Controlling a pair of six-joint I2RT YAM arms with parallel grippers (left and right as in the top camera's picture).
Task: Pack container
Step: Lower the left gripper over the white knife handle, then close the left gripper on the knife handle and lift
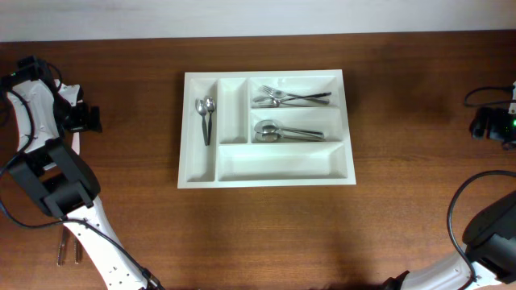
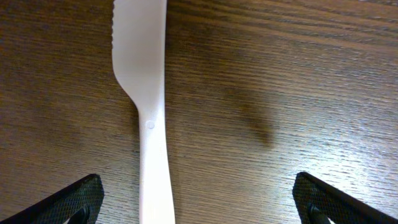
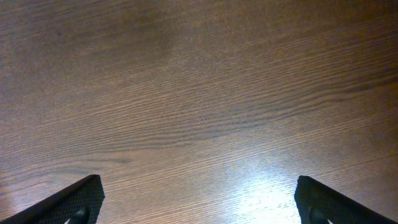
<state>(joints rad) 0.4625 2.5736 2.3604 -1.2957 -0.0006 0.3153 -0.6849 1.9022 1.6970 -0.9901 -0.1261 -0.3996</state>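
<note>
White tray (image 1: 282,163) sits mid-table, well apart from both your arms. It holds forks (image 1: 290,98) in the top long slot, spoons (image 1: 282,131) in the middle one and two small spoons (image 1: 205,117) in the far-left upright slot. Your left claw (image 2: 199,205) is spread wide — a white plastic knife (image 2: 152,124) lies flat between its fingers. Right claw (image 3: 199,202) is spread wide too, over the wooden table (image 3: 186,93).

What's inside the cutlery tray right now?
Small spoons in the tray's left upright slot, forks in the top long slot, spoons in the middle one. Others empty; overlapping pieces hide exact counts.
</note>
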